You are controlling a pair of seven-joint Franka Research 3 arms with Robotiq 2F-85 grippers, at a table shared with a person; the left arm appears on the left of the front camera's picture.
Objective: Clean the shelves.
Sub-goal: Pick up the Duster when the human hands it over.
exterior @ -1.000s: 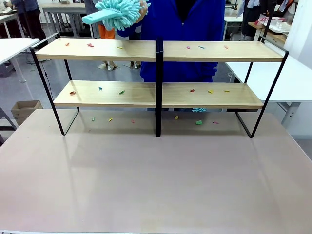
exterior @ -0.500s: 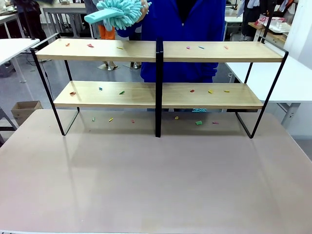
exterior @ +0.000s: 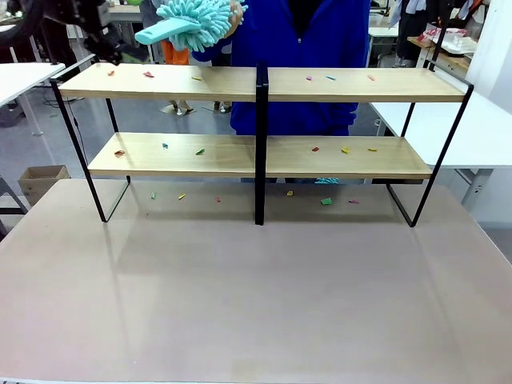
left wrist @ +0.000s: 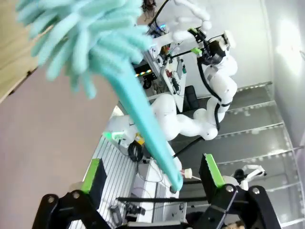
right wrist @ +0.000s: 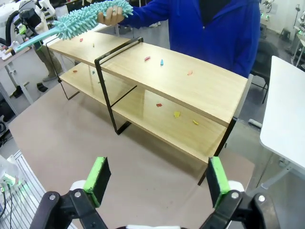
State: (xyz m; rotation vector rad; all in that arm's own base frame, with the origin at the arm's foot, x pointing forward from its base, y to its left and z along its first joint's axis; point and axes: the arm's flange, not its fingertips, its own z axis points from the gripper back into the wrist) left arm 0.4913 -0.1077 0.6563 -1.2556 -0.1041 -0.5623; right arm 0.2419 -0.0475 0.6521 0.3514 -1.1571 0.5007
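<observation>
Teal duster is held out handle-first above the shelves' left end. Left gripper, spread at the handle tip, should pinch it next; right gripper is spread too.

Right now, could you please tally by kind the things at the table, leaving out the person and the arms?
Shelves: 1
Duster: 1
Coloured scraps: 18
Total: 20
</observation>
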